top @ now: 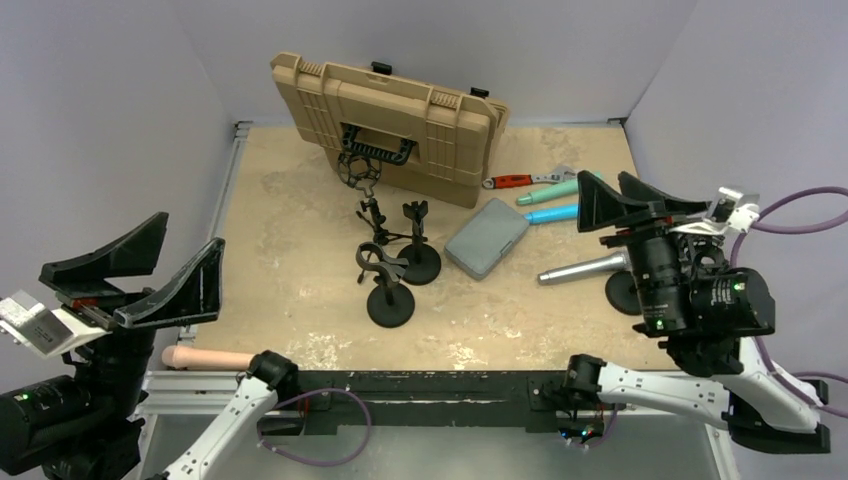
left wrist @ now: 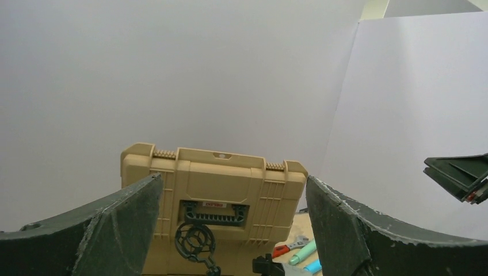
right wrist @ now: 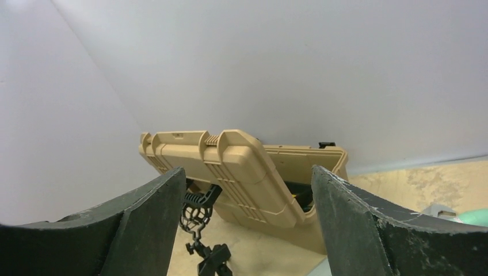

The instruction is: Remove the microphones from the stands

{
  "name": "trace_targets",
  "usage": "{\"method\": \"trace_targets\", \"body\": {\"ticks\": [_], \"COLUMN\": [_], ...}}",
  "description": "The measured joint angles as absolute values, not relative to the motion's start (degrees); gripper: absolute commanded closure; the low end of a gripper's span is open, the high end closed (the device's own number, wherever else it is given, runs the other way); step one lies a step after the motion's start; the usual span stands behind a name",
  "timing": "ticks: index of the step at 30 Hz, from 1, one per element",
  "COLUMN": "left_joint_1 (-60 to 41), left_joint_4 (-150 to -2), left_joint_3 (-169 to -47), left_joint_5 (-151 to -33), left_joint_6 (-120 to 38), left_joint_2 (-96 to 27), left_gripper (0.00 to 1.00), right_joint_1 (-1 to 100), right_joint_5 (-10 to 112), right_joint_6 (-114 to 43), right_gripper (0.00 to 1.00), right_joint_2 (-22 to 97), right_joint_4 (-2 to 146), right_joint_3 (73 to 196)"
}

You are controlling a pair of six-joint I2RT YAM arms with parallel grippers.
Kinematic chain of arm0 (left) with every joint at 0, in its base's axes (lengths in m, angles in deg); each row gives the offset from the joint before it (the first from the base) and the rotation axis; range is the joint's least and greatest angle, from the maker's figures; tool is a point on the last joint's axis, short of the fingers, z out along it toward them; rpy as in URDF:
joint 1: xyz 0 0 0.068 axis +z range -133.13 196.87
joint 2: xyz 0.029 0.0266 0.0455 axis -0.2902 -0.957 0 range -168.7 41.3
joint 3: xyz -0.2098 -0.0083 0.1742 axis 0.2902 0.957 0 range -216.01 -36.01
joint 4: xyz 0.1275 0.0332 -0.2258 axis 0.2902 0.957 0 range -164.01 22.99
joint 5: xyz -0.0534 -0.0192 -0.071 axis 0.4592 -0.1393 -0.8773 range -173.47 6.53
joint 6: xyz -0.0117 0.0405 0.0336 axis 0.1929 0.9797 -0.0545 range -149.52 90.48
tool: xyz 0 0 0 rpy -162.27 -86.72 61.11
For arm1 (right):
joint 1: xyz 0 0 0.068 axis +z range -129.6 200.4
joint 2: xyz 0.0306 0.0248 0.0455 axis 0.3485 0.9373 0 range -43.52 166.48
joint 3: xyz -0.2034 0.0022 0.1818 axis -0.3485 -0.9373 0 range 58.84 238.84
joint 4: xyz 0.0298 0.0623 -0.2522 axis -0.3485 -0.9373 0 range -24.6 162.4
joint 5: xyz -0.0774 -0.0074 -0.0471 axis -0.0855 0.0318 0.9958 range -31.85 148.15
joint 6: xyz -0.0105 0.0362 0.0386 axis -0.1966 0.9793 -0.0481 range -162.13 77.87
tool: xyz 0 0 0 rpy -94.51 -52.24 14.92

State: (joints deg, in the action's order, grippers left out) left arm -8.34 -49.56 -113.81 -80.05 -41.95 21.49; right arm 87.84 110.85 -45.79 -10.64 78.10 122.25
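A beige speckled table (top: pixel 280 200) fills the overhead view, and a large tan case (top: pixel 400 115) stands at its far side, leaning against the back wall. Every place below is given from that case.

Your left gripper (top: pixel 175 250) hangs well in front of the case and far to its left. Its jaws are spread wide and nothing is between them. Your right gripper (top: pixel 612 195) hangs to the front-right of the case, also spread wide and holding nothing. Both wrist views look between parted fingers toward the case.

A flat grey box (top: pixel 487 237) lies just in front of the case's right end. Three black stands cluster in front of the case's middle. A ring-mount stand (top: pixel 360 175) is closest to the case, a clip stand (top: pixel 420 262) is further forward, and another clip stand (top: pixel 388 298) is furthest forward.

The microphone (top: pixel 580 270) is silver and lies nearly level, well in front of the case and to its right, beyond the grey box. Its right end is hidden under your right gripper. A round black base (top: pixel 622 292) sits just beside it; you cannot tell from here whether a clip grips the microphone.

A pale pink cylinder (top: pixel 205 357) lies far in front of the case's left end, at the table edge. Just right of the case lie a red-handled wrench (top: pixel 515 181), a teal handle (top: pixel 548 192) and a blue handle (top: pixel 552 213).
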Motion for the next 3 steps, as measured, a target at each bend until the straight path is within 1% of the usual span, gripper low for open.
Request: {"method": "trace_targets", "body": {"ticks": [2, 3], "left_joint_1": [-8.3, -8.3], "left_joint_4": [-49.4, -49.3], "left_joint_3": [-113.8, -113.8], "left_joint_5": [-79.9, -79.9], "left_joint_6": [-41.9, -41.8], "left_joint_2": [21.5, 21.5], "left_gripper": [0.08, 0.08], "right_joint_1": [87.8, 87.8], "right_joint_5": [111.7, 111.9], "right_joint_6": [-45.7, -45.7], "right_gripper": [0.18, 0.09], "right_joint_2": [-11.3, -11.6], "right_joint_4": [78.4, 78.6], "right_joint_3": [122.3, 122.2]}}
